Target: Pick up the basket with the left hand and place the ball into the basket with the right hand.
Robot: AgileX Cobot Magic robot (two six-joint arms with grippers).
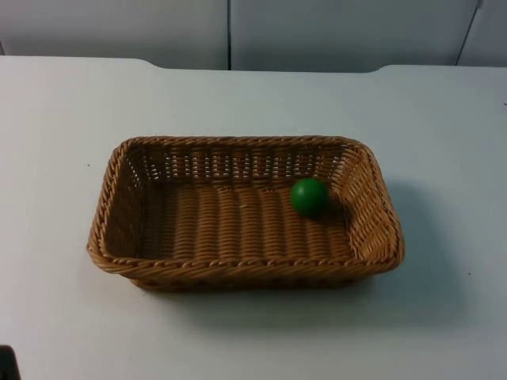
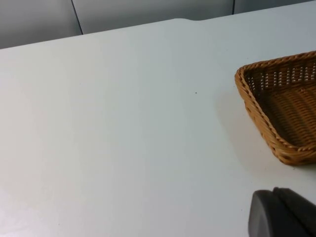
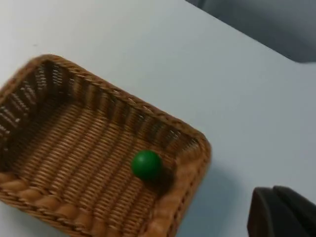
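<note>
My left fingers (image 2: pixel 284 215) hang over bare counter (image 1: pixel 63 119), off the basket's (image 1: pixel 238 273) left end and apart from it; one dark fingertip is all I see of them, but they are shut together. The basket sits flat on the counter, and nothing grips it. Inside it, the green ball (image 1: pixel 309 197) lies on the woven floor near the right wall, close to the far corner. My right fingers (image 3: pixel 284 212) hang above the counter beyond the basket's right end, clear of its rim; again a single fingertip is in sight, but they too are shut.
</note>
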